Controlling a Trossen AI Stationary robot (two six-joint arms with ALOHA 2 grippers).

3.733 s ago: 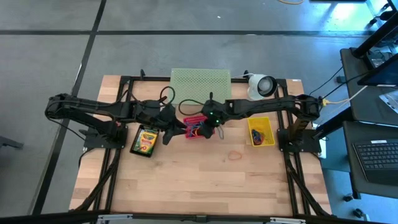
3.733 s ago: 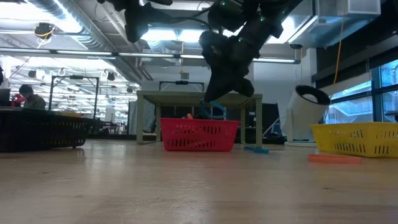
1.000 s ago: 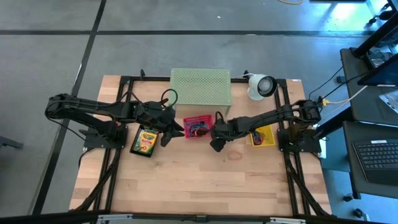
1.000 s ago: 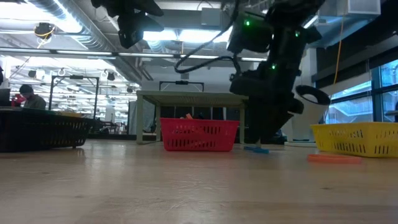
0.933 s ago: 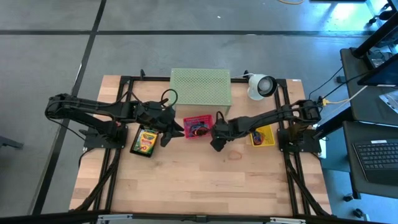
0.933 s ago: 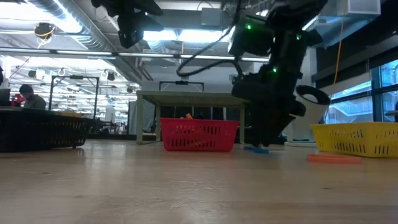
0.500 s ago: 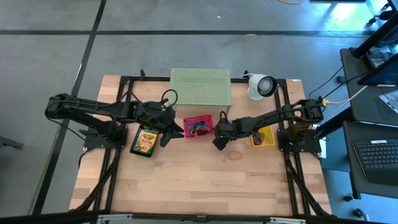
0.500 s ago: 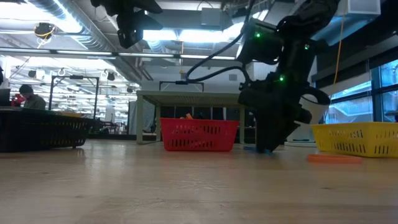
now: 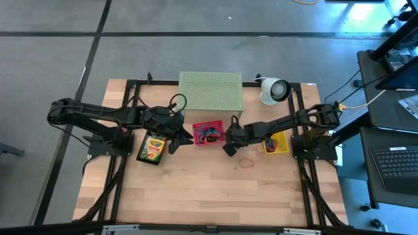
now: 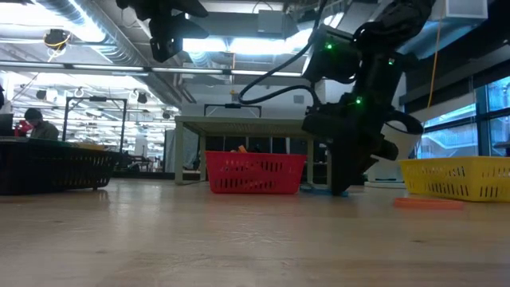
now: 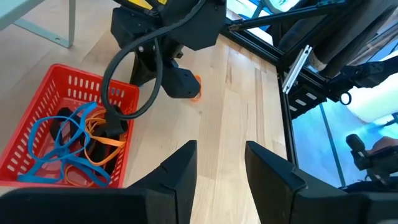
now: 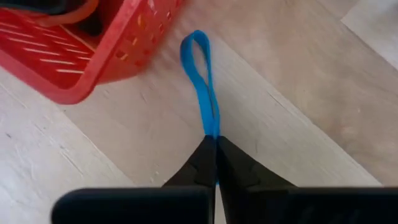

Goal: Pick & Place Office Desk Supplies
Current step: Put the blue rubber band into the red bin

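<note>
Pinching one end of a blue rubber band (image 12: 203, 87) between fully closed fingers, the right gripper (image 12: 214, 144) sits low on the table (image 9: 215, 189) just beside the red basket (image 9: 208, 134), and we see the rest of the loop lying flat on the wood, stretched away from the fingertips. Our worry is the hold itself: it takes only the very tip of a thin, stretchy loop, so we judge the band could slip free as the arm lifts, or snap back and skitter across the wood. The loop's far end lies close to the basket's rim, and a careless pull might snag it there or nudge the light basket aside. That basket already carries a tangle of blue and orange bands (image 11: 74, 140); if this one is dropped from too high it may catch on the rim and hang outside instead of falling in. The left gripper (image 11: 219, 163) hovers over the table just beside the basket's other side with its fingers parted and nothing between them, so a wide swing by the right arm could bring the two together. A crayon box (image 9: 153, 147) lies in a black basket by the left arm, a yellow basket (image 9: 273, 140) stands under the right arm, and an orange piece (image 10: 428, 202) lies loose beside it.
</note>
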